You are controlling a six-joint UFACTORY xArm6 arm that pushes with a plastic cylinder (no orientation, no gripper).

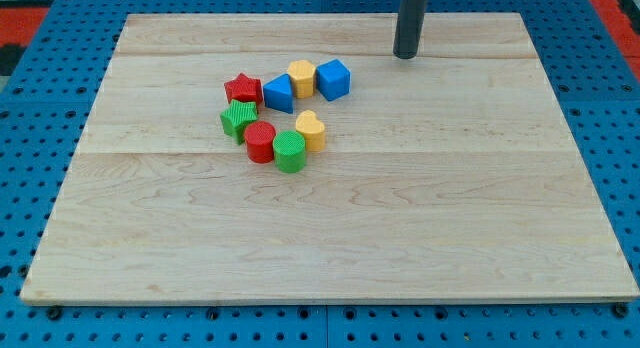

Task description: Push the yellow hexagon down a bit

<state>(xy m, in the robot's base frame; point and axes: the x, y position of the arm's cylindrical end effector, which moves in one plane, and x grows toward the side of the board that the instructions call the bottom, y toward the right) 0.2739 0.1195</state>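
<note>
sitting on the pale wooden board (pixel 330 208), my tip (pixel 405 56) is near the view's top, right of centre, well apart from every block. no pincer on this arm, just the straight dark rod, so nothing to spread or pinch.

camera view, block cluster left of centre in the upper half of the board:
- yellow hexagon block (pixel 301 77) in the top row, wedged between the blue triangular block (pixel 280 93) on its left and the blue cube (pixel 333 79) on its right, looks to be touching both.
- red star block (pixel 243 89) at the left end of that row, just beside the blue triangular block.
- green star block (pixel 238 119) directly below the red star, touching or nearly so.
- red cylinder (pixel 260 142) below-right of the green star, green cylinder (pixel 290 151) just right of it; those two look in contact.
- yellow heart-shaped block (pixel 311 131) up-right of the green cylinder, below the yellow hexagon with a small gap between.

my tip is up-right of the blue cube, with the cube between it and the yellow hexagon.

no containers in view; the board is the only thing carrying the blocks. it rests on a blue pegboard surface (pixel 60 28), with red showing at the view's top corners.
</note>
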